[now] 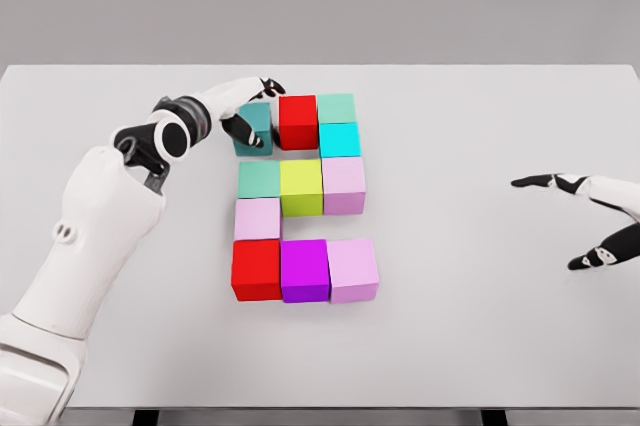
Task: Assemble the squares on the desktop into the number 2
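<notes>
1. Step in hand, judged from the layout: seating the dark teal square as the upper-left end of the 2's top bar.
2. Left hand curled over that square, thumb on its near-left face, fingers over its far edge; gripped, apparently.
3. Best done by sliding it flush against the red square, bottoms level, no twist; looks slightly askew now.
4. Release straight up afterward, fingers clear of the red neighbour, to avoid nudging the row.
5. Right hand spread, holding nothing, resting near the desktop's right edge, well apart from the squares.
6. Figure near the middle of the desktop, somewhat toward its far edge: top bar, right column, middle bar, left link, bottom bar.
7. Matte cubes in mixed colours, mostly touching edge to edge; nearly complete, by appearance.
</notes>
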